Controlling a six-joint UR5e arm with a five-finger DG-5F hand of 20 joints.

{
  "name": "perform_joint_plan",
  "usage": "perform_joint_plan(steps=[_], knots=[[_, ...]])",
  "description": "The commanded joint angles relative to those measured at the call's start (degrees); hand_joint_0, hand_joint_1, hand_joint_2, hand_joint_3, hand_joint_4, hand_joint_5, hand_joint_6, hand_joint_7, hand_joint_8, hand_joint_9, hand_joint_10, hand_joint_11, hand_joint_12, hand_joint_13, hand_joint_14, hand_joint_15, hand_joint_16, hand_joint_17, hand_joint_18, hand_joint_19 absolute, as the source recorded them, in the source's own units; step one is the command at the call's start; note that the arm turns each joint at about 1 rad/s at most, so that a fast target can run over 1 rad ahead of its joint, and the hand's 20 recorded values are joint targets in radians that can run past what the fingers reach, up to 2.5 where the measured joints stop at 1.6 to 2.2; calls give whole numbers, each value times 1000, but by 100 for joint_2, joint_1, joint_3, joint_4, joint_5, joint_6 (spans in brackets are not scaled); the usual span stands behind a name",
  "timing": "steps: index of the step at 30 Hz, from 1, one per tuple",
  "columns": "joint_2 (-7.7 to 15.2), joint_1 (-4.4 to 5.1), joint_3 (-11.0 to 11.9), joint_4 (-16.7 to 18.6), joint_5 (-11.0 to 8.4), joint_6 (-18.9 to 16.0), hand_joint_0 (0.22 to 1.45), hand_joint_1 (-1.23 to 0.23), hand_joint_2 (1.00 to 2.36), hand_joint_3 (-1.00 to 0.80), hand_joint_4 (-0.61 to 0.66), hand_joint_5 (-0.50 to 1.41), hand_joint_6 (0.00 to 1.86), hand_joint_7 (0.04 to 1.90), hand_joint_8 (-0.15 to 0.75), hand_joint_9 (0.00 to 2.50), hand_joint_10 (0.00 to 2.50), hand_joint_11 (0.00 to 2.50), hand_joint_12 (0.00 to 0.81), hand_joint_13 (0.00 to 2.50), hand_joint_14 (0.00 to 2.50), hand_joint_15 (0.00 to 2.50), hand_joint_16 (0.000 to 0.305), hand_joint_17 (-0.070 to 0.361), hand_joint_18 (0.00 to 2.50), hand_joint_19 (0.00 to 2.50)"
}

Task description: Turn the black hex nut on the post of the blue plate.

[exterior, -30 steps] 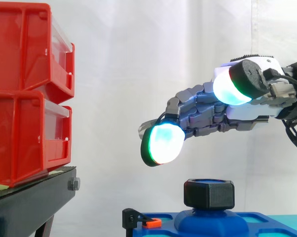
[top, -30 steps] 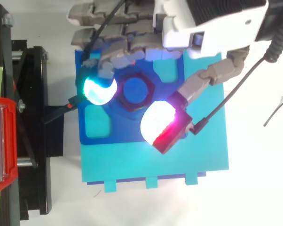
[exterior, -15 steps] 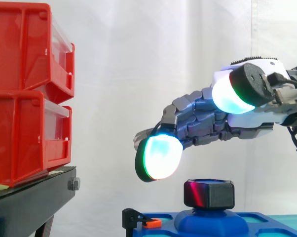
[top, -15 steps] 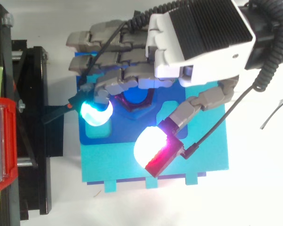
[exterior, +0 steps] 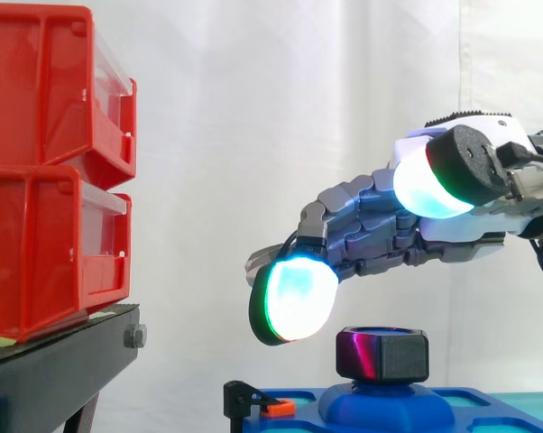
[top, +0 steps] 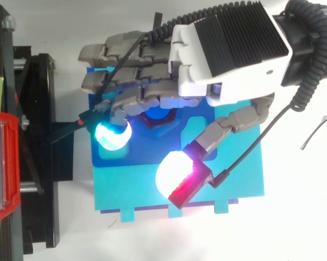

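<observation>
My hand hangs loose and open, holding nothing, just above the black hex nut. The nut sits on the post of the blue plate. I should first move toward the back to bring the nut between my finger pads, drop down, pinch two flat sides, then twist slowly.

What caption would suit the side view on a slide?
Open hand hovers above the black hex nut on the post of the blue plate, red bins at left.

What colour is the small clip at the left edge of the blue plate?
Orange; the side view shows the clip best.
</observation>
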State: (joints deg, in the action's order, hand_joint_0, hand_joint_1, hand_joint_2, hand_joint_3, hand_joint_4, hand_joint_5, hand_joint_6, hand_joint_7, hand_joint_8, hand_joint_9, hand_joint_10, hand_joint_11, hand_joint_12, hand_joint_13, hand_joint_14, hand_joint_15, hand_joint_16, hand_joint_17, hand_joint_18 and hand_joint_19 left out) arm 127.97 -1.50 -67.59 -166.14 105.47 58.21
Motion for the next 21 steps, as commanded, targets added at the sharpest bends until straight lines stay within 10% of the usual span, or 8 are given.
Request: perform_joint_plan(steps=[1, 21], knots=[[0, -17, 0, -50, 0, -20, 507, -264, 1000, -500, 235, -206, 503, 831, 257, 232, 0, 0, 354, 47, 0, 0, 49, 111, 0, 160], [0, -79, 0, -199, -18, -90, 508, -266, 1000, -500, 249, -200, 503, 852, 257, 235, 0, 0, 354, 57, 0, 0, 49, 110, 0, 157]])
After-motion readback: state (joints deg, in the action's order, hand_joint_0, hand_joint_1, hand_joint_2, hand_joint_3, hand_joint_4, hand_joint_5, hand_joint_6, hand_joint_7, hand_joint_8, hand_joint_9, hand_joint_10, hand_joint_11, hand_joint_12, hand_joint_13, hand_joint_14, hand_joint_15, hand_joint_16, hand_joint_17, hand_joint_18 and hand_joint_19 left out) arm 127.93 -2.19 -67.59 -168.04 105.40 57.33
